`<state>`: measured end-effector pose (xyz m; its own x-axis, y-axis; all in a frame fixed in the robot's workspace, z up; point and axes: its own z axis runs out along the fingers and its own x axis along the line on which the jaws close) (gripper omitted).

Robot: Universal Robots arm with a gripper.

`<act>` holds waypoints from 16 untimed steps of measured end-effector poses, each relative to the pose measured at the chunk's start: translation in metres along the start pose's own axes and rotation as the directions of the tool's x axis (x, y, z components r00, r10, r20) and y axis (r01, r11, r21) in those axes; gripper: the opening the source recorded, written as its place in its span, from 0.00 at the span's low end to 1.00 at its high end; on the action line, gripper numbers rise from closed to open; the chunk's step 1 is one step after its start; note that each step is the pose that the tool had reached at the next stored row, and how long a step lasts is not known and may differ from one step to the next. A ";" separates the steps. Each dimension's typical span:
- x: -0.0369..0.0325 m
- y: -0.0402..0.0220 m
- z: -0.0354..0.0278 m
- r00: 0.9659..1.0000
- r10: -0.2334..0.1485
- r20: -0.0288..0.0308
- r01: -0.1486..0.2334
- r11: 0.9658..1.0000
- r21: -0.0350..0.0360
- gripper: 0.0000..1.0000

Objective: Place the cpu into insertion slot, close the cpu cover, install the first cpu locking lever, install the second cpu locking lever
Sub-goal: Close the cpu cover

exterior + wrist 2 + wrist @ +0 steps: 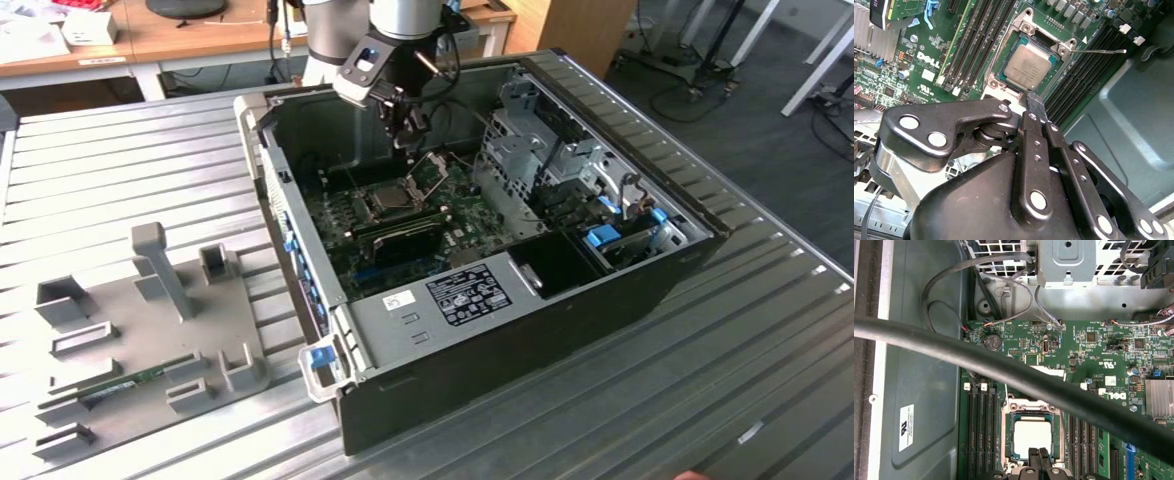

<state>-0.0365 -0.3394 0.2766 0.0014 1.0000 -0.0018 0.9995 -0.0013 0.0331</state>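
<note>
1. The cpu point(1029, 67) lies flat in the insertion slot point(1021, 35) on the green motherboard point(454, 215), grey metal top facing up. It is also seen in the first wrist view point(1031, 436).
2. The gripper point(1033, 97) has its two black fingers pressed together into a narrow tip, with nothing held between them.
3. In both wrist views that tip point(1039, 454) sits right at one edge of the socket, just beside the chip's side. Whether it touches the rim cannot be told.
4. In the exterior view the gripper point(411, 135) hangs inside the open computer case point(441, 390), above the socket.
5. The cpu cover point(430, 172) appears to stand raised beside the socket in the exterior view, so the chip is uncovered.
6. A thin locking lever point(1101, 51) juts out from one socket corner over the black memory slots point(1084, 67), well away from the fingers.
7. A thick black cable point(1054, 390) crosses the first wrist view in front of the board.
8. The case lies on a ridged metal table point(694, 380), with a grey fixture plate point(147, 330) at the exterior view's left.
</note>
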 end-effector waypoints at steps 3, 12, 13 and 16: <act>0.0000 0.0005 0.0000 1.000 0.000 0.000 0.000 1.000 0.000 0.10; 0.0000 0.0031 0.0001 1.000 0.000 0.000 0.000 1.000 0.000 0.10; 0.0000 0.0037 0.0002 1.000 0.000 0.000 0.000 1.000 0.000 0.10; 0.0000 0.0055 0.0003 1.000 0.000 0.000 0.000 1.000 0.000 0.10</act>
<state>-0.0309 -0.3394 0.2766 0.0014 1.0000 -0.0018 0.9994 -0.0013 0.0331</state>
